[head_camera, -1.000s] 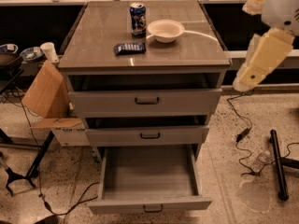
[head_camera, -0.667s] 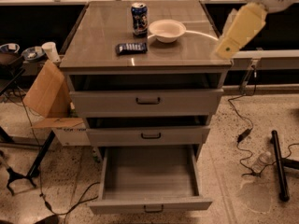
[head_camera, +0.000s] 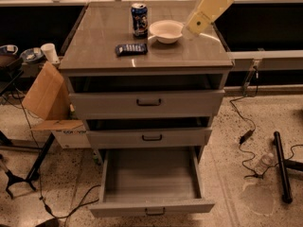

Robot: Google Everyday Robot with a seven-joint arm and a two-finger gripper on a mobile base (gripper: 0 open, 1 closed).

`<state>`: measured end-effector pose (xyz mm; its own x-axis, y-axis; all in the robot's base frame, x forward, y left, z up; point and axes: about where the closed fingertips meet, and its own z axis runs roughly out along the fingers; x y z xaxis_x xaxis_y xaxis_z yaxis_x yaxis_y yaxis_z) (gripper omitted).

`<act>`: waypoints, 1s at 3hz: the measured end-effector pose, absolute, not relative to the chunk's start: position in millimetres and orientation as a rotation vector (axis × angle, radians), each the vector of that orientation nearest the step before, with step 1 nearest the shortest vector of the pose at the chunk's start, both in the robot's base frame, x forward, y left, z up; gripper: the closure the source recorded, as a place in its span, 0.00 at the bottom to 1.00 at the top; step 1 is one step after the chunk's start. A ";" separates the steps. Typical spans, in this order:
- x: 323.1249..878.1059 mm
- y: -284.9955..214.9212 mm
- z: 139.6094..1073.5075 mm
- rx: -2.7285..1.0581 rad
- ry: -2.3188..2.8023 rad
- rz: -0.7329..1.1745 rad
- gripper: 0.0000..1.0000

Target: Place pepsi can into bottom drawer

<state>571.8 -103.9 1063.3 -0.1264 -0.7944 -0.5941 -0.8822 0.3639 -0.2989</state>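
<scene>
The gripper (head_camera: 192, 27) sits at the lower end of a cream-coloured arm (head_camera: 213, 3) that slants down from the upper right. It hangs over the right rear part of the cabinet top (head_camera: 94, 41), just beside the right rim of a white bowl (head_camera: 165, 31). Whether it is open or closed cannot be told, and it does not appear to hold anything.

The pepsi can (head_camera: 138, 19) stands upright on the cabinet top, just left of the bowl and apart from the gripper. A flat dark-blue snack packet (head_camera: 131, 48) lies in front of the can.

Below, the bottom drawer (head_camera: 150, 176) is pulled far out, showing its grey inside. The top drawer (head_camera: 147, 103) and middle drawer (head_camera: 150, 137) above it sit nearly pushed in. A cardboard box (head_camera: 45, 93) leans at the cabinet's left side, and cables (head_camera: 244, 141) trail over the floor on the right.
</scene>
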 end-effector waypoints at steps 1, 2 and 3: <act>578.9 -103.2 1058.5 -1.391 1.961 0.170 0.00; 607.2 -98.0 1011.4 -1.137 2.065 0.313 0.00; 647.2 -96.0 987.0 -0.859 2.120 0.388 0.00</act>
